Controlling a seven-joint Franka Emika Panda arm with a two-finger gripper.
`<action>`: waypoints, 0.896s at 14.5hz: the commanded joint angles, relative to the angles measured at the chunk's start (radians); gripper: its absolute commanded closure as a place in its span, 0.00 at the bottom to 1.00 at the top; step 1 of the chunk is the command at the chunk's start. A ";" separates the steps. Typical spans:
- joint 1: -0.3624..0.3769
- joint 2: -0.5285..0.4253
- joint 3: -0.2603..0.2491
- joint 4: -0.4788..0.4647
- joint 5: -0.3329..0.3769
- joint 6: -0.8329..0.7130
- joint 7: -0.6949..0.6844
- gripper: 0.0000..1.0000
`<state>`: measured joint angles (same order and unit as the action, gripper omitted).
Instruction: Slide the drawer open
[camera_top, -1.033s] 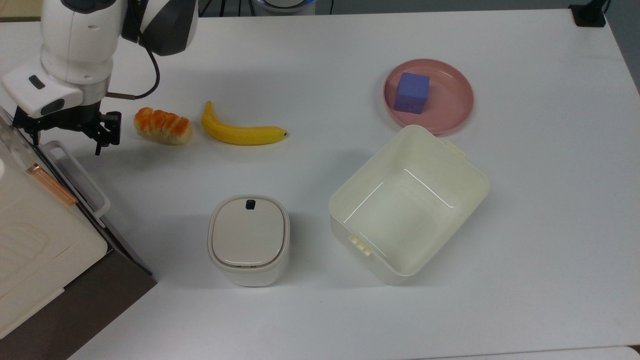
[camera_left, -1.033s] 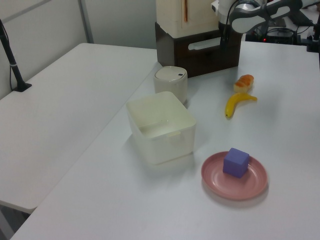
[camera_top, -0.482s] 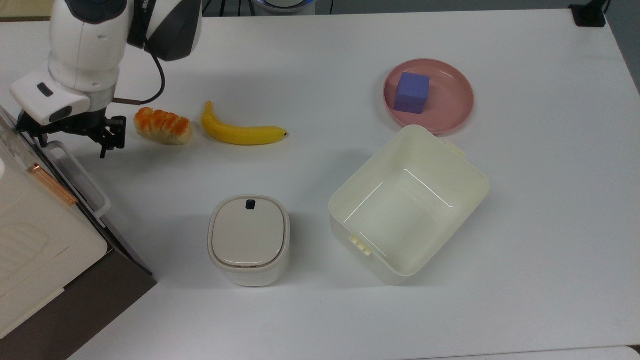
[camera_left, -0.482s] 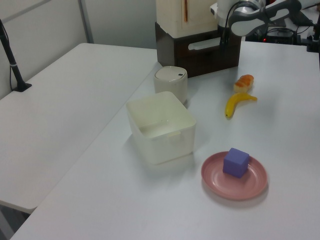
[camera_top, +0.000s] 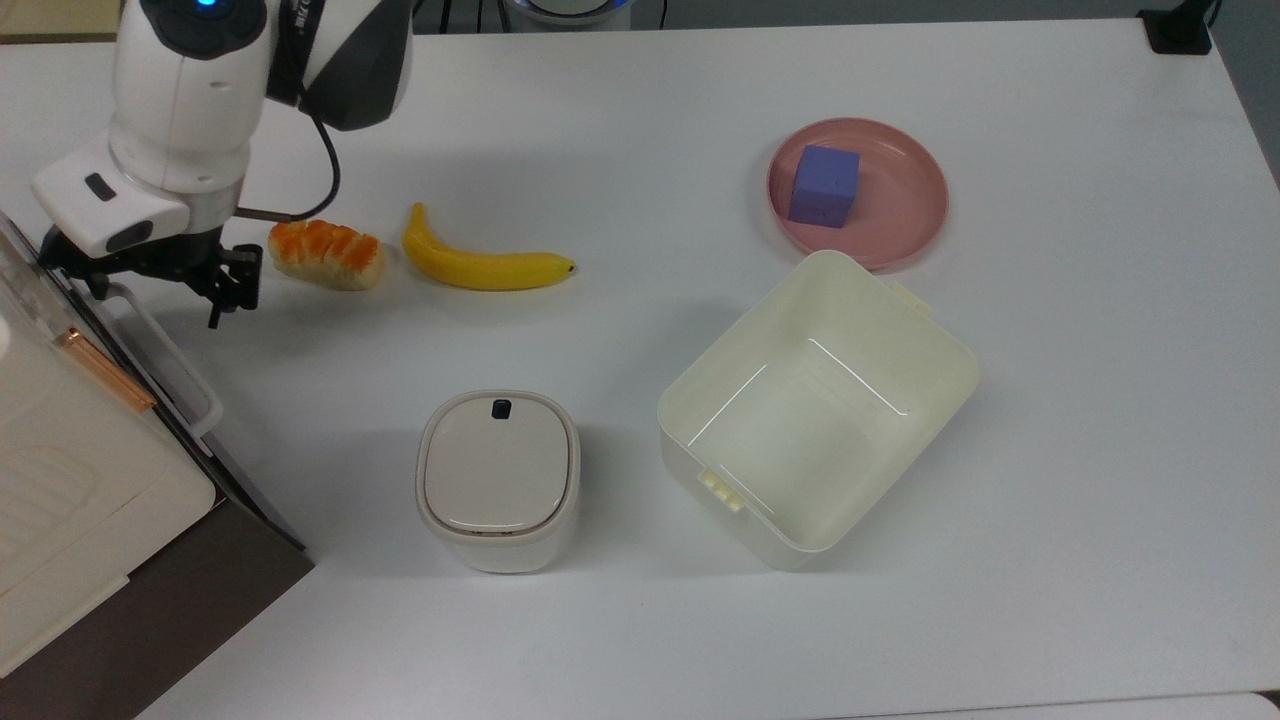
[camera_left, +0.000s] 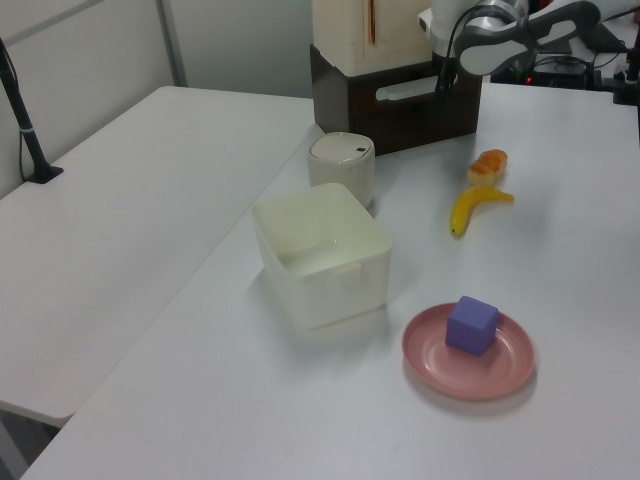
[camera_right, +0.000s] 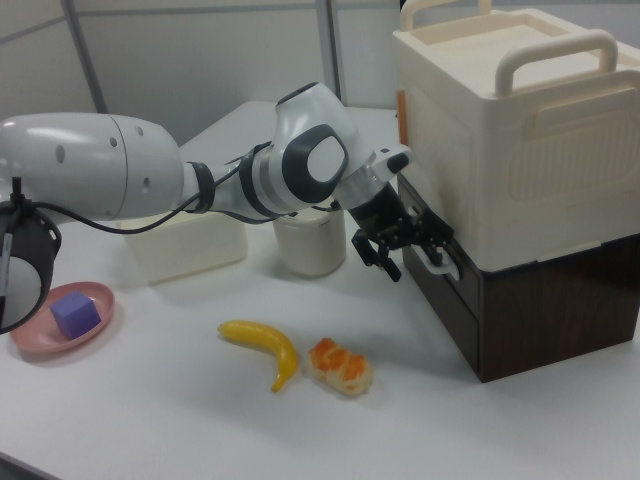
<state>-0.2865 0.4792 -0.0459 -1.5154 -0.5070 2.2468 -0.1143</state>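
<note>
The drawer (camera_right: 452, 290) is the dark brown front under a cream box; it sits flush with its cabinet, and its white loop handle (camera_top: 165, 352) runs along the front. In the left view the handle (camera_left: 408, 88) shows as a pale bar. My gripper (camera_top: 155, 290) hangs open at the handle's far end in the top view, one finger (camera_top: 216, 303) out over the table to the top view's right. In the right view the gripper (camera_right: 408, 252) points at the handle (camera_right: 441, 264), its jaws spread around the handle's end. In the left view the gripper (camera_left: 443, 80) hangs before the drawer front.
A bread roll (camera_top: 325, 254) and a banana (camera_top: 480, 265) lie just to the top view's right of the gripper. A lidded white container (camera_top: 497, 478) and a cream bin (camera_top: 815, 405) stand mid-table. A pink plate (camera_top: 900, 225) holds a purple cube (camera_top: 824, 185).
The gripper has shifted slightly toward the top view's right and down, closer to the handle's end. The drawer front and handle have not moved.
</note>
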 joint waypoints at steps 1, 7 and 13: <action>0.026 0.033 0.020 0.029 0.004 0.025 0.074 0.00; 0.032 0.042 0.020 0.050 0.001 0.036 0.071 0.00; 0.024 0.039 0.020 0.090 -0.001 0.037 0.070 0.00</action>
<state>-0.2599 0.5027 -0.0243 -1.4643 -0.5065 2.2612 -0.0548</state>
